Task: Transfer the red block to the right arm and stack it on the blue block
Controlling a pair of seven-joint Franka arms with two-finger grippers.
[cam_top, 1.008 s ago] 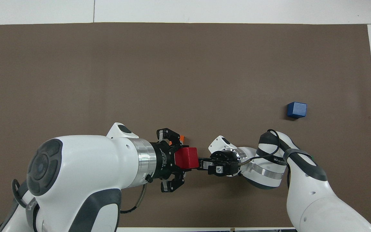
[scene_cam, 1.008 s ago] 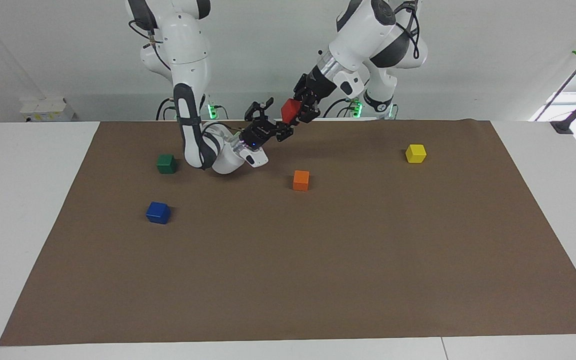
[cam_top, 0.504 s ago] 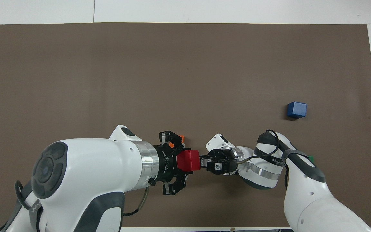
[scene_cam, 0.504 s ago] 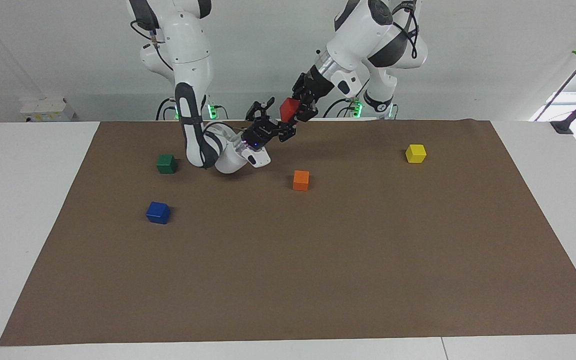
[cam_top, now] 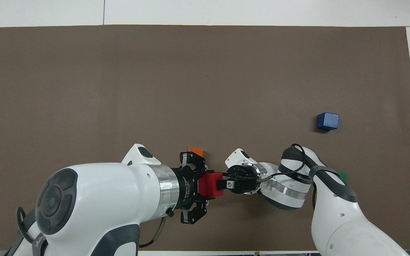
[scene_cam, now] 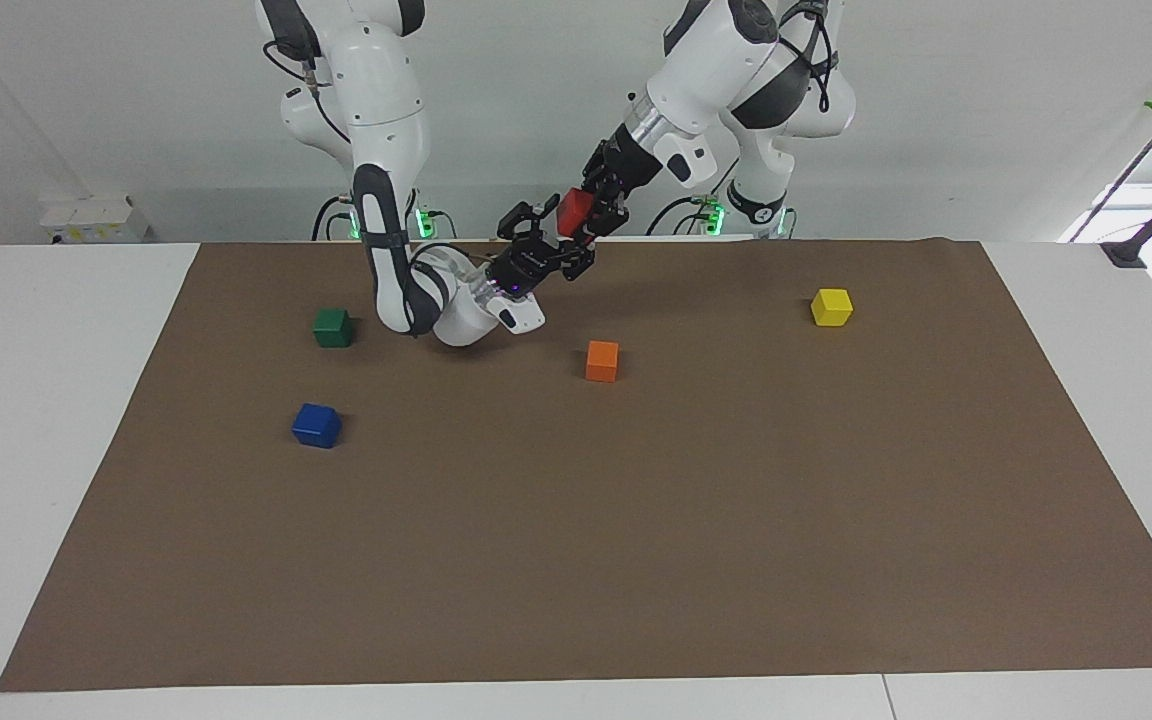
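Red block midair, gripped in left pincer, right pincer touching, grip unclear

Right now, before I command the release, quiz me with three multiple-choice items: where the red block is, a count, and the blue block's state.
1. Where is the red block? A lying loose; B raised in the left tool's grip; C stacked on a cube.
2. How many cubes lie on the mat? A four; B two; C six.
3. The blue block is: A gripped; B tipped on an edge; C flat, nothing on it.
B: the left tool is shut on it above the mat.
A: green cube, orange cube, yellow cube, blue block.
C: it sits alone, top bare.
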